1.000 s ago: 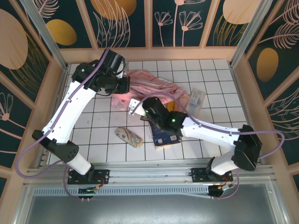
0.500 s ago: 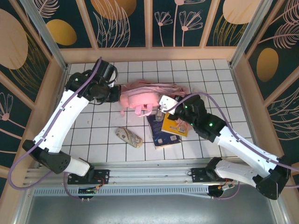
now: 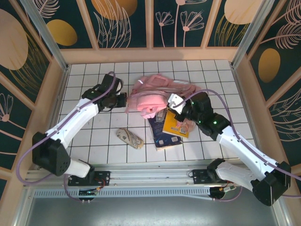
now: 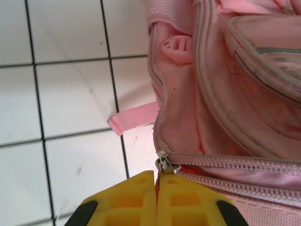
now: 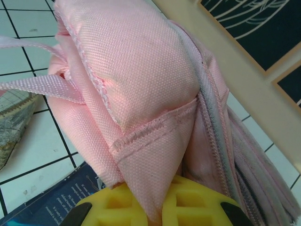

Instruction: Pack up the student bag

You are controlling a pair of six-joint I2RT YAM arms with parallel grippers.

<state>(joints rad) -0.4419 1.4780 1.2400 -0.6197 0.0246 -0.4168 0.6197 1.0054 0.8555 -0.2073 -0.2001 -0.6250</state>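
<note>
Left claw (image 4: 156, 190) pinches the small metal zip pull (image 4: 162, 165) of the large pink fabric backpack (image 3: 153, 96), slumped mid-way on the white tiled table (image 3: 94, 141), nearer its far edge. Right claw (image 5: 155, 207) pinches a corner fold. It looks soft, light and floppy, so seams and straps likely grip best.

The bag (image 3: 150, 96) has been drawn from a flat spread into a raised bunch and has slid a little toward 6 o'clock. The left gripper (image 3: 125, 101), pinched on the bag's 9 o'clock edge, has come toward 6 o'clock with it, and its arm now folds lower. The right gripper (image 3: 175, 102) has swung from the bag's 7 o'clock side to its 5 o'clock edge, uncovering the yellow book (image 3: 175, 126).
</note>
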